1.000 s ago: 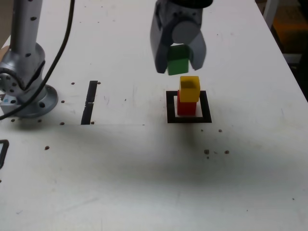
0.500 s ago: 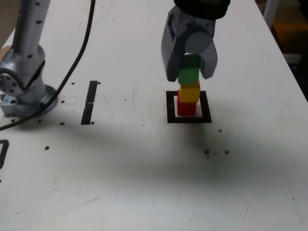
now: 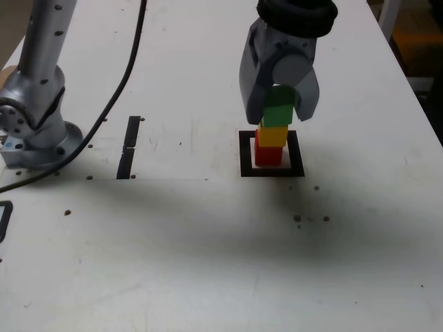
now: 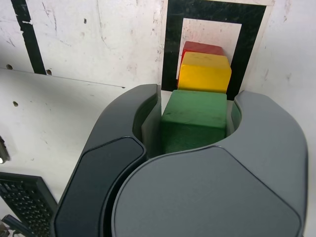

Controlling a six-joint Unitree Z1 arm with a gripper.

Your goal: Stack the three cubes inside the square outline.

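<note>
My claw (image 3: 281,119) grips the green cube (image 3: 278,106) between its two fingers, at 12 o'clock from the square outline (image 3: 298,153) in the exterior view. The yellow cube (image 3: 273,136) sits atop the red cube (image 3: 268,156), which stands inside the black frame. Whether green touches yellow, I cannot tell.

The exterior view alone shows me the arm's base (image 3: 43,142) at 9 o'clock from the outline, with a dark cable (image 3: 114,97) curving past it. The wrist view alone shows the keys of a black keyboard (image 4: 27,202); both views show the fingers flanking the green cube. A black tape strip (image 3: 129,147) lies at 9 o'clock from the outline in the exterior view.

There, the line of cubes runs from 6 toward 12 o'clock, leaning slightly toward 1. No cube has a longer side that I can make out. The keyboard's lettering is too small to read.
</note>
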